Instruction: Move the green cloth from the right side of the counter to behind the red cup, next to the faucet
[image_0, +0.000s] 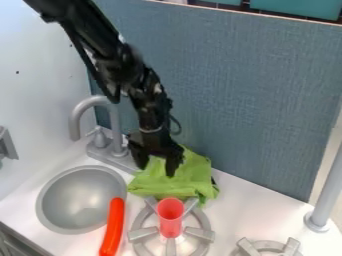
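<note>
- From where I stand, the black robot arm slants in from the upper left, and its 2-finger gripper hangs down over the green cloth.
- The gripper is well open, its 2 fingers spread with green showing between them; I see nothing held. The tips overlap the cloth, though I can't tell whether they touch it.
- The green cloth lies rumpled and bunched on the white counter, between the blue-gray panel and the nearer stove burner. Its front edge reaches the back of that burner. Something dark pokes out at its right edge, too small to name.
- A red cup stands upright on that burner, its open mouth upward, just in front of the cloth.
- To the left sits the round gray sink basin. A long orange-red sausage-shaped toy lies along its right side, its far end overlapping the rim.
- Behind the basin rises the curved gray faucet, with a small handle beside it, to the left of the gripper.
- At the lower right there's a 2nd burner, partly cut off, and beyond it a gray post stands on the counter.
</note>
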